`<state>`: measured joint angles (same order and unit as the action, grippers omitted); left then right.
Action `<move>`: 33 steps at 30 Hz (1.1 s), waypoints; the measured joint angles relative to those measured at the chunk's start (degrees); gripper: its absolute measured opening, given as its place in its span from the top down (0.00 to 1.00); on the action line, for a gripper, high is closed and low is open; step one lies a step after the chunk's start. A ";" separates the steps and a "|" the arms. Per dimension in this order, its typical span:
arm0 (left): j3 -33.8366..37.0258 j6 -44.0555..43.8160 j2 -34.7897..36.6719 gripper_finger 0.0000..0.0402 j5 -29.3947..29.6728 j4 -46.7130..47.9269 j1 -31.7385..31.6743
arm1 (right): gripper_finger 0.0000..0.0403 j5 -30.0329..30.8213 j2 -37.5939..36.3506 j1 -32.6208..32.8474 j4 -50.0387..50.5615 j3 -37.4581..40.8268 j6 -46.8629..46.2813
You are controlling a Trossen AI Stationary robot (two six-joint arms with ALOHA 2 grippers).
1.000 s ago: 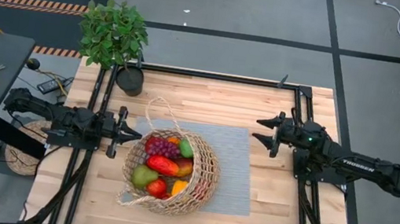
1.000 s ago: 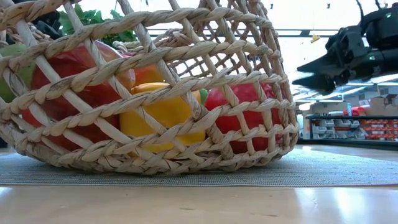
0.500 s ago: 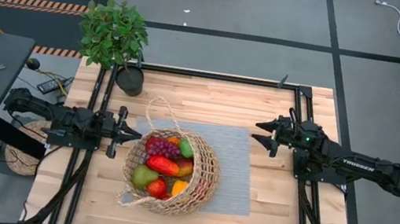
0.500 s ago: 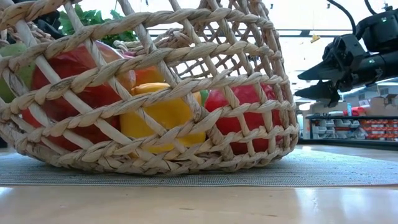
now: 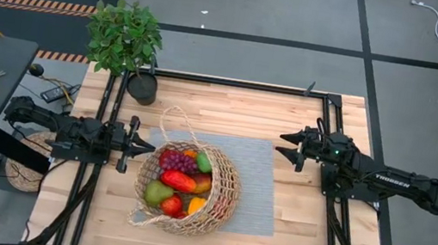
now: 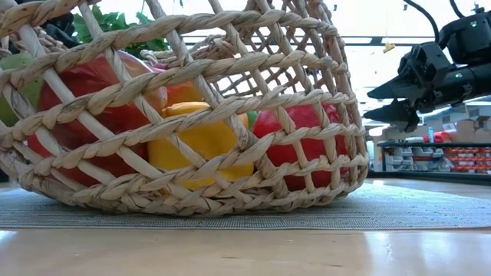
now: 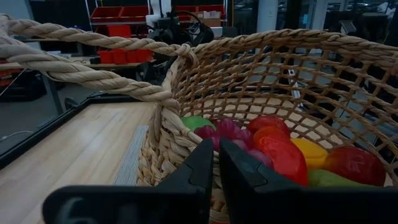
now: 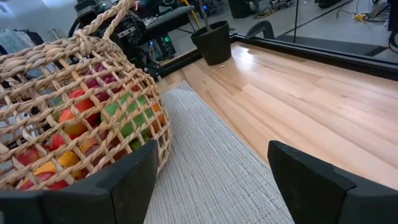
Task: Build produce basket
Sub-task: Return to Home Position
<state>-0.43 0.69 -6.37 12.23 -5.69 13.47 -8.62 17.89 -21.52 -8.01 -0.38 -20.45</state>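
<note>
Loaded with produce [image 5: 178, 180], the basket [image 5: 226, 195] sits just ahead of the closed, empty left claw [image 5: 152, 148], farther from the wide right claw [image 5: 278, 144]; probably heavy, flexible, best gripped at its rim [image 5: 213, 149].
</note>
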 joint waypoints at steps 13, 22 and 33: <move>0.02 -0.02 0.00 0.91 0.00 -0.07 0.00 | 0.24 0.00 0.00 0.00 0.00 0.00 0.00; 0.02 -0.02 0.00 0.93 -0.02 -0.07 0.00 | 0.24 -0.02 0.00 0.00 0.00 0.00 0.00; 0.02 -0.02 0.00 0.92 0.00 -0.07 0.00 | 0.24 -0.02 0.00 0.00 0.00 0.00 0.01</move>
<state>-0.40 0.67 -6.37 12.23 -5.76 13.47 -8.64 17.89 -21.52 -8.01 -0.38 -20.44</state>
